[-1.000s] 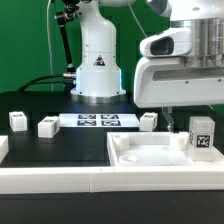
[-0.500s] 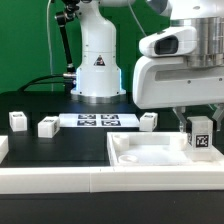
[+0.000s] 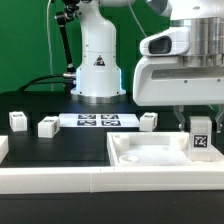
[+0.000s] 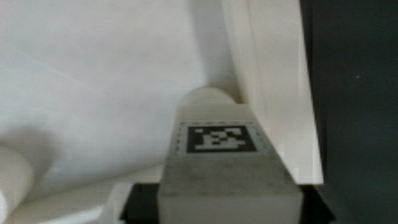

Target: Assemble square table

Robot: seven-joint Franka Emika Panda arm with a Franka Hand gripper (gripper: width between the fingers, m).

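Smooth matt white plastic tabletop, leg

Leg stands upright at tabletop's near right corner.

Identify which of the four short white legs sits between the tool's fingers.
The leg at the exterior view's far right, upright over the white slab, tag facing the camera. The other three sit on the black table, away from the tool.

End effector pointing straight down from a vertical wrist, closed on 1 leg.
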